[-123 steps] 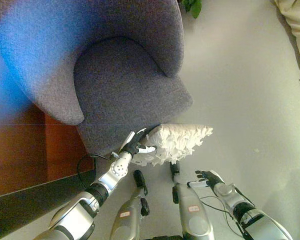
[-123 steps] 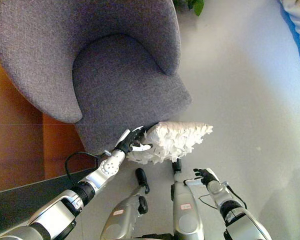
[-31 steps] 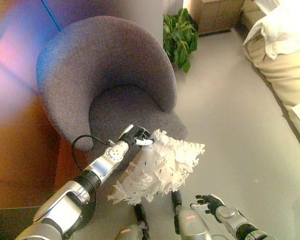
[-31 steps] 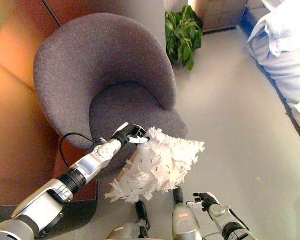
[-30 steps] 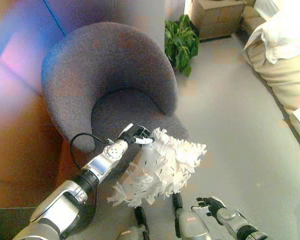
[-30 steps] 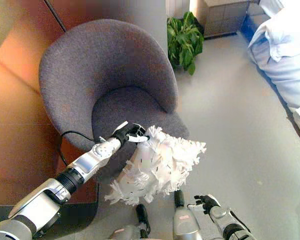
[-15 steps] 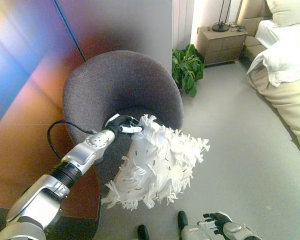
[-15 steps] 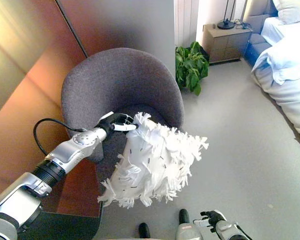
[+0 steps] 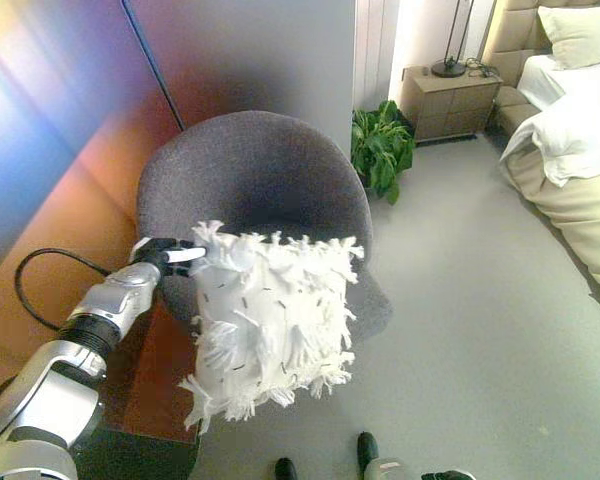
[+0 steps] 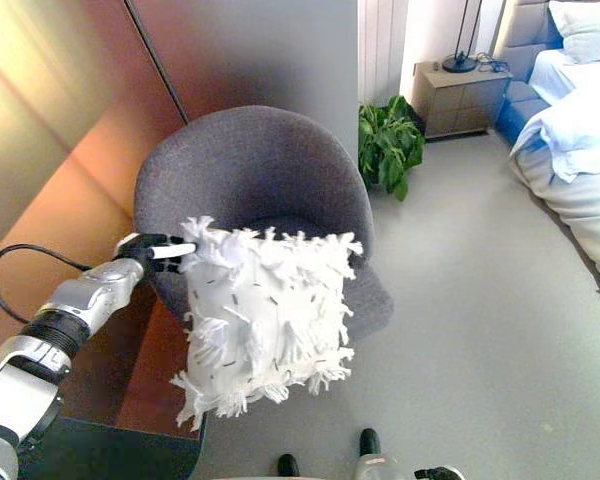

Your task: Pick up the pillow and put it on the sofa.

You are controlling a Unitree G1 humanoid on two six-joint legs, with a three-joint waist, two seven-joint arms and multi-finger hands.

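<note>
Hanging from our left hand, the white fringed pillow now faces us square-on, its flat front turned toward the camera, where half a second ago it hung skewed with one corner pointing to 3 o'clock. Our fingers are curled round the pillow's upper corner at 10 o'clock, pinching the fabric there, and the rest of it dangles free in the air, touching nothing else. It sits in front of the grey armchair, covering most of the seat from our view; only the curved back and the seat's edge at 3 o'clock show around it. Our left hand has moved toward 9 o'clock compared with the earlier frame, and the view has lifted a little, bringing more of the room in. Our right hand shows only as a dark sliver at the bottom edge near 5 o'clock; we cannot tell how its fingers stand. A potted plant stands at 1 o'clock beyond the chair, a wooden nightstand behind it, and a bed with white bedding at 2 o'clock.
</note>
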